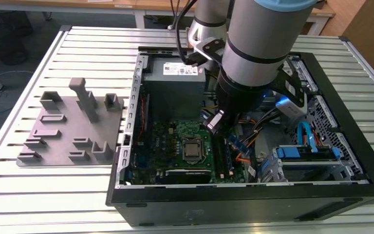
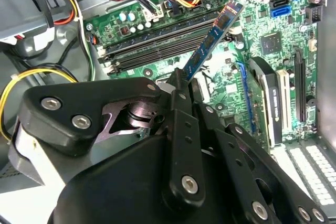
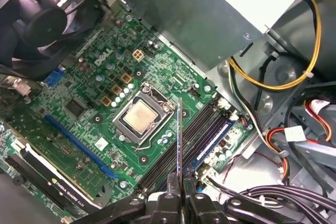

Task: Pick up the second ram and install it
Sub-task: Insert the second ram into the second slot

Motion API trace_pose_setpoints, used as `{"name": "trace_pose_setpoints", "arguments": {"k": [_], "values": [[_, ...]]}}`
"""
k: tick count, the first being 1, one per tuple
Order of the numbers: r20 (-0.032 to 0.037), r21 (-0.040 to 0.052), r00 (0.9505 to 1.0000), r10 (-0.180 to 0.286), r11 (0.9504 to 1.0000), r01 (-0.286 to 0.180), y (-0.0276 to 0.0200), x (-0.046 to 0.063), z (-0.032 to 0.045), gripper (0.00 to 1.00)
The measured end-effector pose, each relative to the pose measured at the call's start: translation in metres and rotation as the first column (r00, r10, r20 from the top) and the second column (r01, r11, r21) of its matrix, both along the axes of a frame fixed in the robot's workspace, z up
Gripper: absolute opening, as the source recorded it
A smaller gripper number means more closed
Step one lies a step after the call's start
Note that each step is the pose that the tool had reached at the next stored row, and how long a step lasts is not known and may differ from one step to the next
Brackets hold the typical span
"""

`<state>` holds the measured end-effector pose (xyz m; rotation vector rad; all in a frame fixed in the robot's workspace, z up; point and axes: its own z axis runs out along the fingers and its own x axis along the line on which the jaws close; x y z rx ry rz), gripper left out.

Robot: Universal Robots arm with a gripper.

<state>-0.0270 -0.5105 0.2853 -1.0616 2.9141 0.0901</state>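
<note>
While arm [image 1: 258, 44] leans down into case [image 1: 239, 207], tool [image 3: 181, 181] pinching second ram [image 3: 180, 135]

Your exterior view is bright and even, lit from overhead. The slatted counter [image 1: 44, 195] shines pale, the arm [image 1: 258, 48] shades the open case [image 1: 252, 200], and a small blue glow [image 1: 282, 101] sits inside. In the second wrist view the gripper [image 2: 184, 77] is a black, soft-focus mass up close, and the second ram [image 2: 212, 40] has a bluish sheen. In the first wrist view the CPU [image 3: 140, 116] glints and the fan [image 3: 37, 19] corner goes dark.
</note>
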Motion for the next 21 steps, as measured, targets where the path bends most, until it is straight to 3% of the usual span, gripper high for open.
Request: {"name": "trace_pose_setpoints", "arguments": {"k": [13,21], "values": [[0.0000,0.0000,0.9963,-0.086,0.9963,0.086,0.0000,0.0000,-0.0004,0.14],[0.0002,-0.0009,0.9883,-0.153,0.9883,0.153,0.0000,0.0000,-0.0008,0.14]]}}
